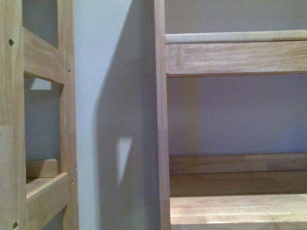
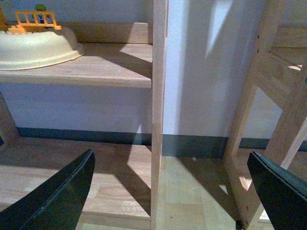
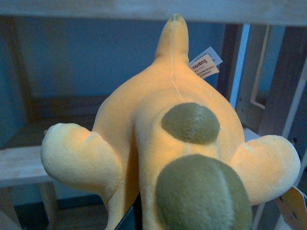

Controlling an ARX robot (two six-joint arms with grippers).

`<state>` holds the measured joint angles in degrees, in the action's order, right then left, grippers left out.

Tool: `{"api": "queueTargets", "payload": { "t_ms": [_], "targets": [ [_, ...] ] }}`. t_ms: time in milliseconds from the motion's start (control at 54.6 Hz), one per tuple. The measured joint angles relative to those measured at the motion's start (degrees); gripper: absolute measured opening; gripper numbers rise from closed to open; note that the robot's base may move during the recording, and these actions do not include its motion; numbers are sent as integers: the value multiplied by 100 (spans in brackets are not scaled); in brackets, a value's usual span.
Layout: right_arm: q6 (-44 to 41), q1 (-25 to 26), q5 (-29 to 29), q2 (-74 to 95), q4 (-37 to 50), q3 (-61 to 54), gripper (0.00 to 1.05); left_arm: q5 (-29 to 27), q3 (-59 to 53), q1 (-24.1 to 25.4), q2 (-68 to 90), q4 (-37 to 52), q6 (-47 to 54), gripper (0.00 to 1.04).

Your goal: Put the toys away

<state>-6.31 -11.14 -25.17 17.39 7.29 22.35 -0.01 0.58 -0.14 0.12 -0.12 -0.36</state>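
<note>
Front view – shelves: a wooden shelf unit point(image 1: 235, 57) fills the right half, with one rail high up and a bare board at the bottom.
Front view – left edge: a second wooden frame point(image 1: 43, 57) with cross rails stands close by.
Front view – between them: a pale wall point(image 1: 105, 72) carrying a broad shadow. Neither arm shows here.
Left wrist view – left gripper point(image 2: 170, 155): its two dark fingers point(image 2: 62, 196) stand wide apart with nothing between them.
Left wrist view – beyond the fingers: an upright wooden post point(image 2: 158, 120), a dark skirting strip point(image 2: 192, 143) at the foot of the wall, and a wooden floor point(image 2: 192, 191).
Left wrist view – shelf board point(image 2: 105, 67): a cream bowl point(image 2: 38, 48) sits on it, with a small orange fence piece point(image 2: 36, 19) on top of the bowl.
Right wrist view – plush toy point(image 3: 168, 143): orange-yellow with two olive patches point(image 3: 190, 123), pressed close to the camera and filling most of the frame. Its tapered end points at the shelf rail above, and a paper tag point(image 3: 205, 64) sticks out beside it.
Right wrist view – right gripper point(image 3: 130, 219): one finger shows as a dark sliver at the toy's lower edge, the other at the lower right corner – the jaws stand well apart with the toy between them, but it cannot be told whether they clamp it.
Right wrist view – behind the toy: a lower board point(image 3: 19, 165) and a blue-tinted wall.
</note>
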Motion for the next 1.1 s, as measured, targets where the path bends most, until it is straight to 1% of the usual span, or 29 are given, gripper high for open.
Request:
{"api": "queueTargets", "payload": {
  "t_ms": [165,257,403,568,825,953,1099],
  "targets": [
    [-433,-66,39,505,385,734,7,0,0,0,0,0,-2,98],
    [-734,-68,192,826,610,1294,7,0,0,0,0,0,-2,98],
    [-855,44,516,1137,691,1869,7,0,0,0,0,0,-2,98],
    [-826,295,881,1491,535,2557,7,0,0,0,0,0,-2,98],
    [-601,380,1362,2065,120,3654,7,0,0,0,0,0,-2,98],
    [-363,680,1729,2603,188,4282,7,0,0,0,0,0,-2,98],
    [-127,1093,1982,3381,354,4946,7,0,0,0,0,0,-2,98]
  ]
}}
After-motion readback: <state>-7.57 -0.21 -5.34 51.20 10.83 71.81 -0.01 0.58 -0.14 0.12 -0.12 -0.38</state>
